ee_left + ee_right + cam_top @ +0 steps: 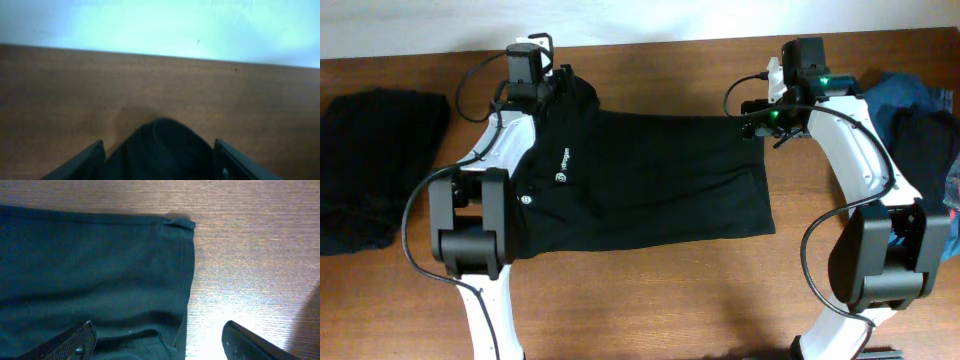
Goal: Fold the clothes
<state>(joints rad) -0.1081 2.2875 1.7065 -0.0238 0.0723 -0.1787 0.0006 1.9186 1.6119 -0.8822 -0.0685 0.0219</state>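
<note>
Table (650, 300): T-shirt (650, 180) spread flat, spanning from one gripper to the other; spare clothes well outside both.
Left gripper (160, 150): fingers apart, flanking raised fabric hump; contact cannot be told. Risk: closing on a thin single ply near the shirt's edge, so cloth slips out on lift.
Right gripper (157, 335): fingers spread wide, one over fabric, the other over bare wood, side seam between. Risk: pinch misses the hem and the fold skews.
Hem corner (177, 224): curled, beyond fingertips. Risk: crease sets in.
</note>
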